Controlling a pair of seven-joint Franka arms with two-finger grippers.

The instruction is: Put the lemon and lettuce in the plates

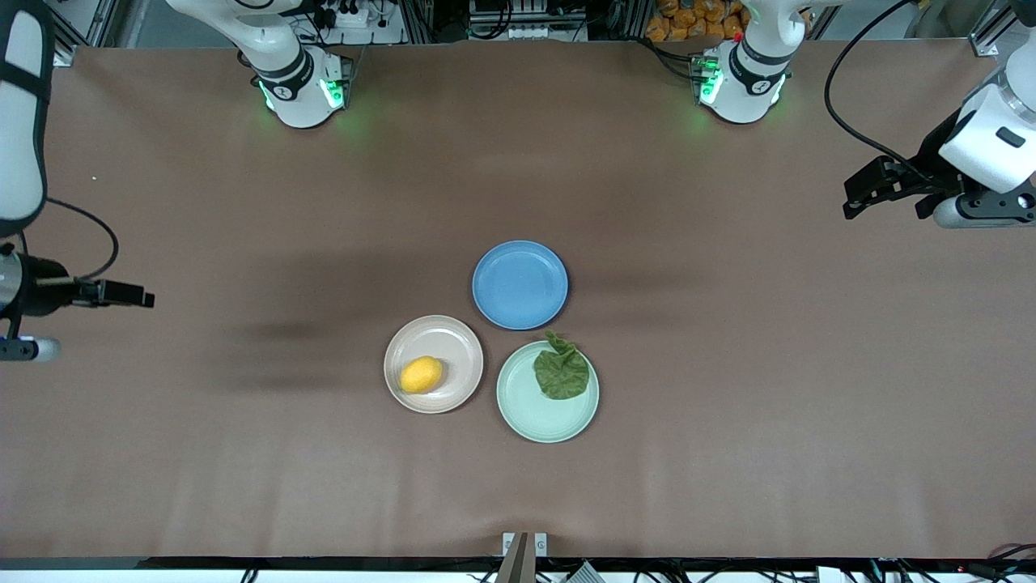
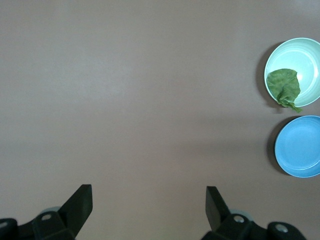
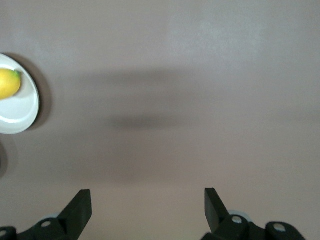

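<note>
The lemon (image 1: 421,375) lies in the pale pink-beige plate (image 1: 447,336). The lettuce (image 1: 560,371) lies in the pale mint green plate (image 1: 526,406), its stem tip over the rim toward the blue plate. My left gripper (image 1: 851,201) is open and empty, up over bare table at the left arm's end. My right gripper (image 1: 146,298) is open and empty over bare table at the right arm's end. The left wrist view shows its open gripper (image 2: 148,196), the lettuce (image 2: 284,86) and the mint plate (image 2: 305,60). The right wrist view shows its open gripper (image 3: 148,197), the lemon (image 3: 8,83) and the pink-beige plate (image 3: 22,111).
An empty blue plate (image 1: 520,284) sits just farther from the front camera than the two filled plates, touching close to both; it also shows in the left wrist view (image 2: 300,146). The brown table (image 1: 728,364) spreads wide on both sides of the plates.
</note>
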